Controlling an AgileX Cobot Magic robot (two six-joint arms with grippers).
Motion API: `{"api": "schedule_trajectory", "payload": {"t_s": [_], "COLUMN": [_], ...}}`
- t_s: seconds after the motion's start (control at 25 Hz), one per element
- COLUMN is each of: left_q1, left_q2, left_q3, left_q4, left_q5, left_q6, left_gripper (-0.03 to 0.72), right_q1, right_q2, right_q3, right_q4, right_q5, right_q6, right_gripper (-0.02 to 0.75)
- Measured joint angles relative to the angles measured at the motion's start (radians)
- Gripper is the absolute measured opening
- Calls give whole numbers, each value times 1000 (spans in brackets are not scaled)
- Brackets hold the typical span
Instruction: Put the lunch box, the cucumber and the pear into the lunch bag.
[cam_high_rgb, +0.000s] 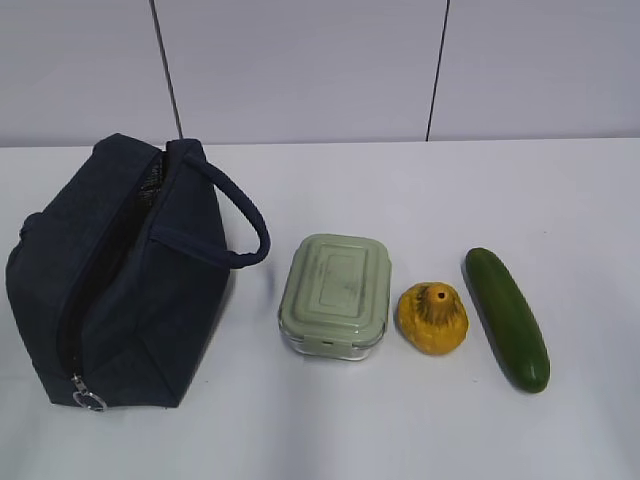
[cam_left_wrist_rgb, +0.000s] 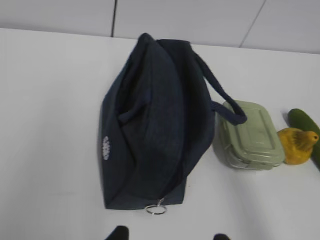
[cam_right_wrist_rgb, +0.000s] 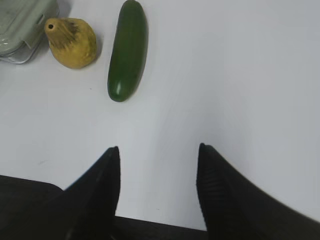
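Note:
The navy lunch bag (cam_high_rgb: 115, 275) lies on the white table at the left, zipper partly open, its silver ring pull (cam_high_rgb: 88, 401) at the near end; it also shows in the left wrist view (cam_left_wrist_rgb: 155, 130). The green-lidded lunch box (cam_high_rgb: 336, 293) sits right of the bag's handle, then the yellow pear (cam_high_rgb: 433, 317), then the cucumber (cam_high_rgb: 507, 317). My left gripper (cam_left_wrist_rgb: 169, 235) is open, its tips just near of the ring pull (cam_left_wrist_rgb: 156, 209). My right gripper (cam_right_wrist_rgb: 159, 150) is open and empty over bare table, near of the cucumber (cam_right_wrist_rgb: 127, 49) and pear (cam_right_wrist_rgb: 72, 42).
A grey panelled wall (cam_high_rgb: 300, 70) stands behind the white table (cam_high_rgb: 420, 420). Neither arm shows in the exterior view. Bare table lies in front of the objects and to the right of the cucumber.

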Motion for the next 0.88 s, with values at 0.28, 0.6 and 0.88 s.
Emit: {"api": "schedule_trajectory", "payload": {"t_s": [0.28,0.6,0.88], "left_q1": [-7,-7,-7], "left_q2": [361,654,780], "left_q3": [-104,-172,-204], "left_q4": [-69,-92,-75], "left_q5": [-67,-176,-212], "left_q6": [129,223,238], "left_gripper": [340,340,340], "right_q1": [0,0,0], "right_q2": [389,694,849], "right_q3": [-84,-264,-415], "right_q4": [75,96,98], "right_q5": [-175,-179,-167], "right_q6": [10,-24,-33], "right_gripper": [395,395,395]}}
